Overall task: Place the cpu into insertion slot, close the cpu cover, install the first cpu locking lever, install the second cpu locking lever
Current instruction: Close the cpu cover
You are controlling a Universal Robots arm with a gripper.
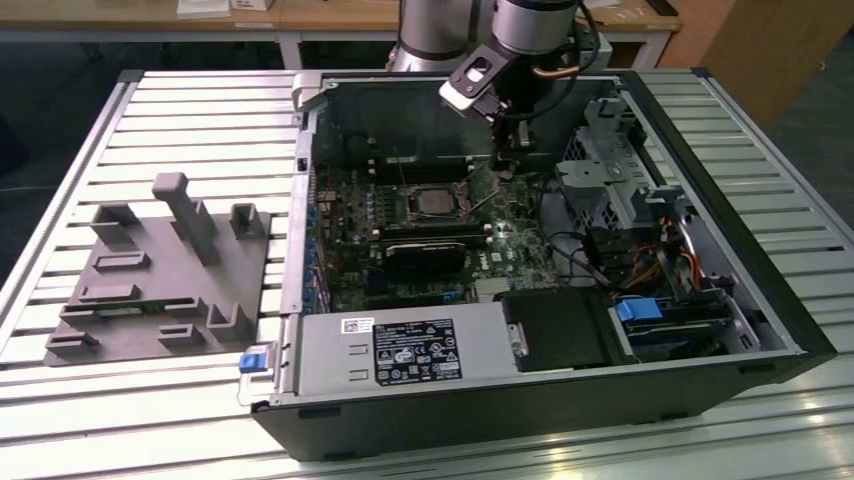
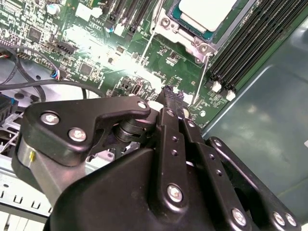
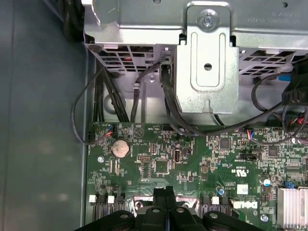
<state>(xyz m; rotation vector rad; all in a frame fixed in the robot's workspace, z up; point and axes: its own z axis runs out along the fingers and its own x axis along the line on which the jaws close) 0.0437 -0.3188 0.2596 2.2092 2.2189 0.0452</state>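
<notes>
Silver-grey cpu (image 2: 207,9) lies flat, framed by the lowered silvery cpu cover (image 2: 190,41)

In the exterior view the computer case (image 1: 534,410) lies centre-right on the surface (image 1: 187,110), fixture block (image 1: 147,290) at left, cpu (image 1: 434,203) inside mid-frame

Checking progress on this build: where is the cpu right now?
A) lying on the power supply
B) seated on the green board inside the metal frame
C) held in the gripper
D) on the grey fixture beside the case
B: in the second wrist view the cpu lies flat on the green board, framed by the silvery cpu cover, while the gripper nearby carries nothing.
</notes>
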